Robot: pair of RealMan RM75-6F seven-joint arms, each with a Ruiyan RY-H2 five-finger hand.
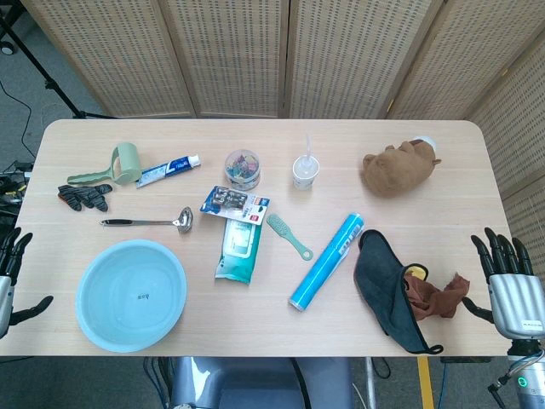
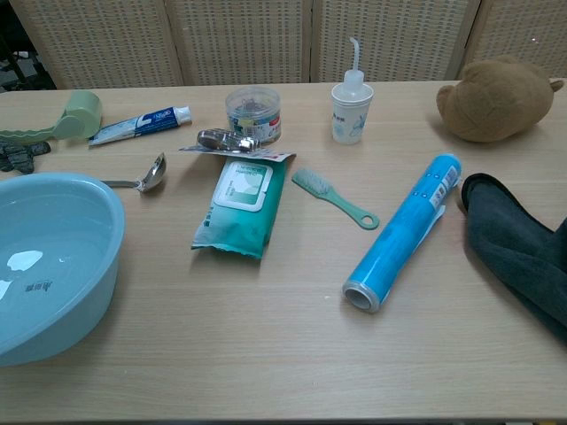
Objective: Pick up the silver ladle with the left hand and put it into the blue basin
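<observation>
Blue basin (image 1: 131, 295) sits near-left on my desk (image 1: 281, 328), silver ladle (image 1: 149, 221) just beyond; both hands, left hand (image 1: 10, 277) and right hand (image 1: 509, 281), spread, holding nothing.

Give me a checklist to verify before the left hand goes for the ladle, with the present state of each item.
1. Left hand holds nothing, fingers apart: ok.
2. Ladle lies free on the table, nothing on its handle: ok.
3. Space around the handle: ok, though the black glove lies close behind it.
4. Basin has room for the ladle: ok; whether it holds water, cannot tell.
5. Right hand is away from the path, at the right table edge: ok.
</observation>
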